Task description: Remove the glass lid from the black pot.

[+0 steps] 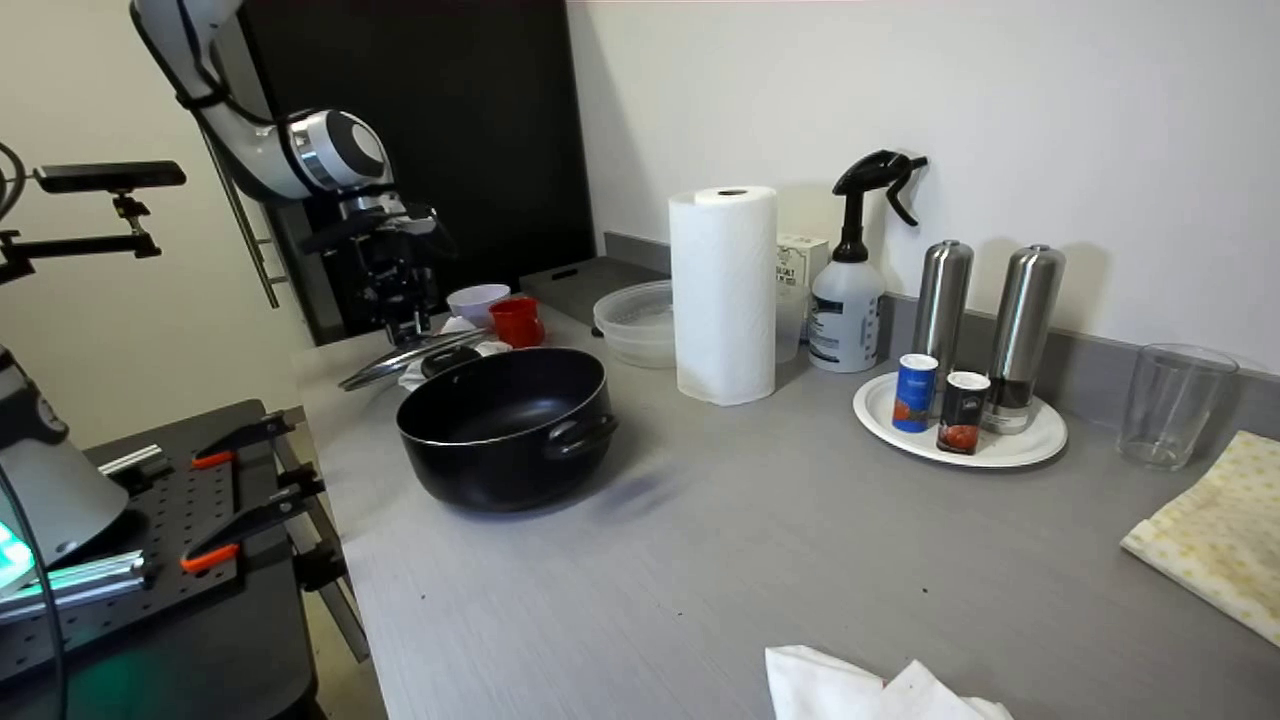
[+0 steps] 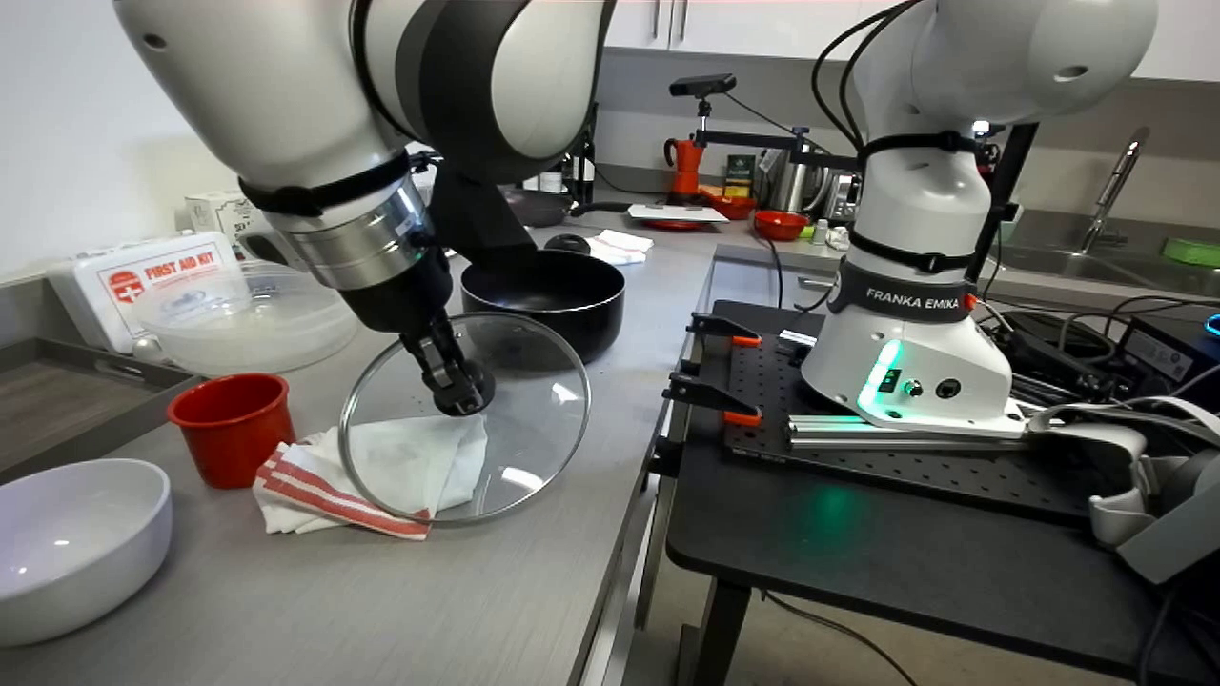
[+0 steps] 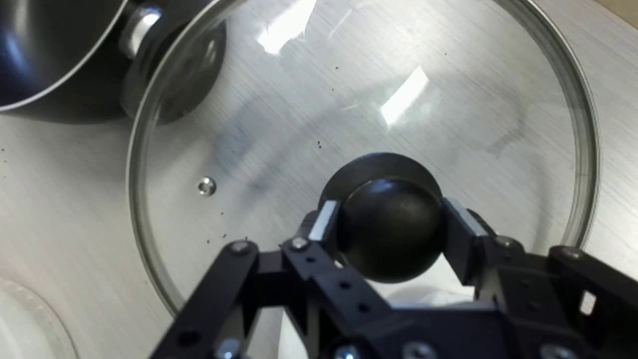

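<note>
The glass lid [image 2: 534, 429] is off the pot, tilted beside it and over a striped towel. It also shows in an exterior view as a thin slanted disc [image 1: 385, 368] and fills much of the wrist view [image 3: 299, 124]. My gripper [image 3: 391, 219] is shut on the lid's round black knob, one finger on each side; the gripper also shows in an exterior view [image 2: 456, 386]. The black pot [image 1: 505, 470] stands uncovered on the counter, its inside visible. In the wrist view the pot [image 3: 65, 99] is at the top left, one side handle seen partly through the lid.
A red cup [image 2: 233, 429], a white bowl [image 2: 81, 543] and a striped towel [image 2: 334, 486] are near the lid. A plastic container [image 1: 640, 325], a paper towel roll [image 1: 725, 300] and a white plate [image 1: 1040, 440] with shakers stand along the wall. The counter edge [image 2: 620, 562] runs toward the robot base.
</note>
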